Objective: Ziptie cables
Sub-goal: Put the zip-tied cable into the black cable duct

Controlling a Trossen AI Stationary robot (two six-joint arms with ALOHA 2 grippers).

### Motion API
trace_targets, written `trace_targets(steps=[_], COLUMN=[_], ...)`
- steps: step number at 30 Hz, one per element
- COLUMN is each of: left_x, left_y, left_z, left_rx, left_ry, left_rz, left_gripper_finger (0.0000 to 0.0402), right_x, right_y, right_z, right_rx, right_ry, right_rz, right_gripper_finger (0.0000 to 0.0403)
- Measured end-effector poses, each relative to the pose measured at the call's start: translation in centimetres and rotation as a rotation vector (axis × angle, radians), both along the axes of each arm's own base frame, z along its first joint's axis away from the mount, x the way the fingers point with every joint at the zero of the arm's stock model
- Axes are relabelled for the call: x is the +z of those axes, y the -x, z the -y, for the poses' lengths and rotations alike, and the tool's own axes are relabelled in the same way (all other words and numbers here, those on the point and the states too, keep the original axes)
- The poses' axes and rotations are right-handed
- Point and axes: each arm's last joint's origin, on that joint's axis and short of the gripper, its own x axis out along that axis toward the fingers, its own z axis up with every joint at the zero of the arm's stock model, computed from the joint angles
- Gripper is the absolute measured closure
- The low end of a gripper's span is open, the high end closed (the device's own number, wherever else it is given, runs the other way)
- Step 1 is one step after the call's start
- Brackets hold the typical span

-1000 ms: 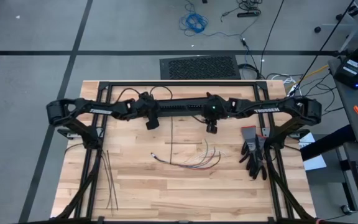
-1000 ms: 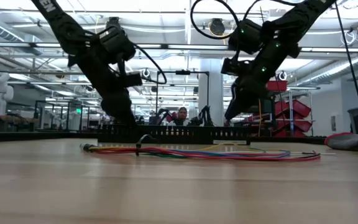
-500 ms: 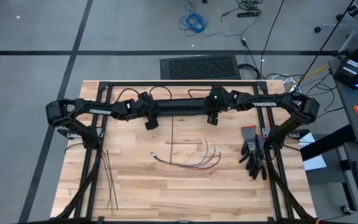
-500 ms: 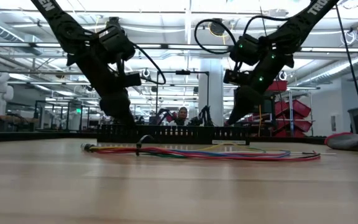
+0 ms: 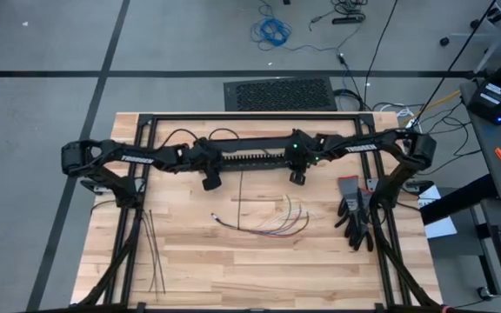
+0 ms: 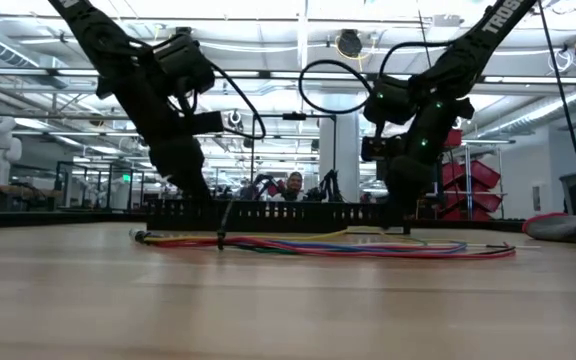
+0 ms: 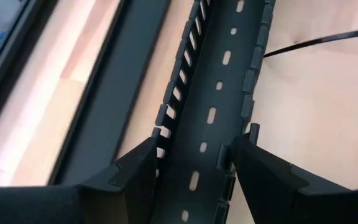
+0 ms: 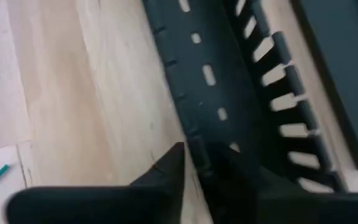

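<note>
Right, you've got both arms on the slotted duct (image 5: 255, 152) along the tabletop's far edge. Your left gripper (image 7: 191, 165) is spread astride its walls; your right gripper (image 8: 197, 163) is pinching one wall, so seat it squarely before you move. The cables (image 5: 272, 222) lie mid-table, untouched. The zipties (image 5: 152, 252) wait by the near left corner.

High view looked straight down on the whole table (image 5: 190, 261). Low view sat at tabletop level, facing the room behind. Both wrist views looked close on the black slotted duct (image 7: 216, 112), which the high and low views also showed.
</note>
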Motion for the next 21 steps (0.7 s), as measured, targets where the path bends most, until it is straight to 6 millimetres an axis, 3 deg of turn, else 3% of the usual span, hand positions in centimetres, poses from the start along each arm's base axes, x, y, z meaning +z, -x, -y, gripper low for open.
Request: trace_targets(steps=[5, 8, 21], left_x=[-0.2, -1.1, -0.7], left_y=[-0.3, 0.2, 0.4], left_z=[1.8, 3.4, 10.1], left_rx=[-0.012, -0.049, -0.038], left_ry=[0.073, 0.184, 0.324], left_rz=[0.002, -0.081, -0.164], left_gripper_finger=[0.0192, 0.0192, 0.0192], right_x=[0.3, 0.4, 1.6], right_y=[-0.1, -0.1, -0.9], right_z=[-1.6, -3.3, -12.2], right_rx=[0.0, 0.0, 0.088], right_ry=[-0.06, -0.134, -0.231], right_rz=[-0.023, -0.046, -0.069], right_gripper_finger=[0.0394, 0.0392, 0.0401])
